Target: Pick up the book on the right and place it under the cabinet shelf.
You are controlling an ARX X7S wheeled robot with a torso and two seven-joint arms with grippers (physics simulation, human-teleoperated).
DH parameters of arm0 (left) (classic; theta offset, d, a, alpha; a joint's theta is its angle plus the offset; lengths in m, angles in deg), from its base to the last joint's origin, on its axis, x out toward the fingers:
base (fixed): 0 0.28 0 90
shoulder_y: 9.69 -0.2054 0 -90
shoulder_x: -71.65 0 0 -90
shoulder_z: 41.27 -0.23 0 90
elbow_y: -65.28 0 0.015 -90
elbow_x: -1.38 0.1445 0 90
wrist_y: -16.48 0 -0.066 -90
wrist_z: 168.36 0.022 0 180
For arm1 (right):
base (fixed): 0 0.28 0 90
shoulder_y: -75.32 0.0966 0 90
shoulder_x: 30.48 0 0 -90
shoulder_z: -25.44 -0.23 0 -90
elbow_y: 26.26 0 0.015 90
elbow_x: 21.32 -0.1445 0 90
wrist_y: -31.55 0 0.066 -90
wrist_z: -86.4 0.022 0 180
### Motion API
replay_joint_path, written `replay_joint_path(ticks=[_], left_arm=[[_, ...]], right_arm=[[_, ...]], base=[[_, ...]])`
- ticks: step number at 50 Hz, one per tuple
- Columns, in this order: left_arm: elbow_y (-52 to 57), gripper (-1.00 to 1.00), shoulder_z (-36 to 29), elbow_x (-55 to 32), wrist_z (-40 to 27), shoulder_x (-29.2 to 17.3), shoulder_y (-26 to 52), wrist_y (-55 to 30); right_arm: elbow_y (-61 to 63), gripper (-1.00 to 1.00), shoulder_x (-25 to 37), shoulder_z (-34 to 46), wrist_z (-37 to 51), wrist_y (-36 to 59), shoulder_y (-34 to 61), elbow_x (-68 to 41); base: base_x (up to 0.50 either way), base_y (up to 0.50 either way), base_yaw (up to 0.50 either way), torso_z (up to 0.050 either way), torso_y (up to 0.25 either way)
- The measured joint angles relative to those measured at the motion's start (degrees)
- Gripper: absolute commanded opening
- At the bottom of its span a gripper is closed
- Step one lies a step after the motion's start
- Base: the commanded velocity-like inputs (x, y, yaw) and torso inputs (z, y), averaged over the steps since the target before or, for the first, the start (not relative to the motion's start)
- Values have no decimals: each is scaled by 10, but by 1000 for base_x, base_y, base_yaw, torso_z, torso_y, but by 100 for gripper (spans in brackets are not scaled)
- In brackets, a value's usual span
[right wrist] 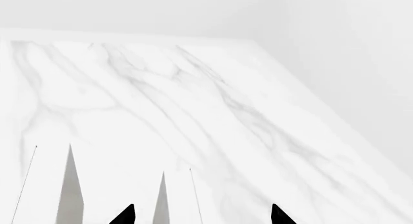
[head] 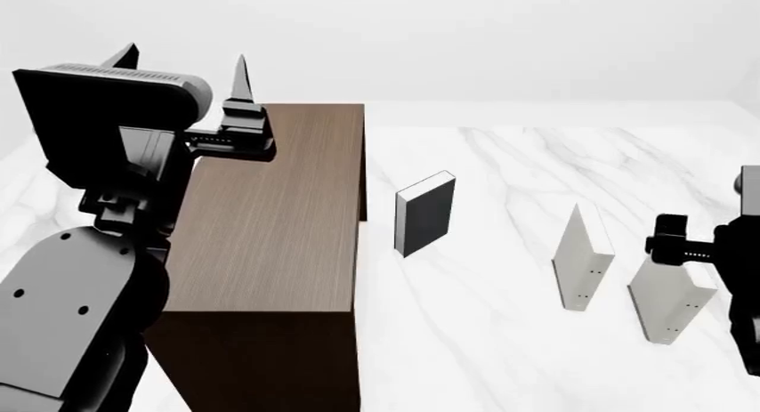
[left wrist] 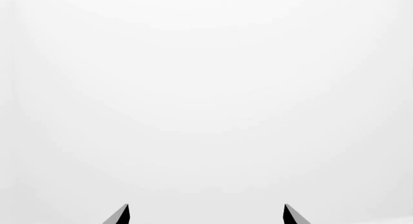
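- Head view gives me the layout: the book [head: 668,302] I am after stands upright at the far right of the worktop [head: 499,341], just beside a look-alike pale book [head: 582,261] and well apart from the cabinet shelf [head: 279,225] on the left.
- A black-covered book [head: 424,214] stands between the cabinet shelf and the pale pair, closer to the cabinet.
- My right gripper [right wrist: 201,214] is just above the target; in the right wrist view its two dark tips are spread apart with the book's top edge between them, not clamped on anything. I cannot tell whether a tip is touching.
- My left gripper [left wrist: 205,214] is raised over the cabinet top, tips apart, empty, looking at blank white.
- Handling, as I judge it: thin, stiff, light, with a smooth plain cover that may slip. Standing on edge, it looks easy to tip with a sideways nudge.
- I would take it across its thickness at the top edge, near the middle of its length, so it hangs level.
- The neighbouring pale book leaves little room on that side.
- Writing: none readable. No brand or title; only tiny dark dots near one edge of each pale cover.
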Motion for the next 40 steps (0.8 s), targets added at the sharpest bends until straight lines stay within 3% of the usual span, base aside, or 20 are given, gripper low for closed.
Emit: replay_joint_path(ticks=[40], left_arm=[[-9, 100, -3, -4, -7, -6, -5, 14]], right_arm=[[-80, 100, -17, -8, 6, -61, -18, -1]], base=[[0, 0, 0, 0, 0]])
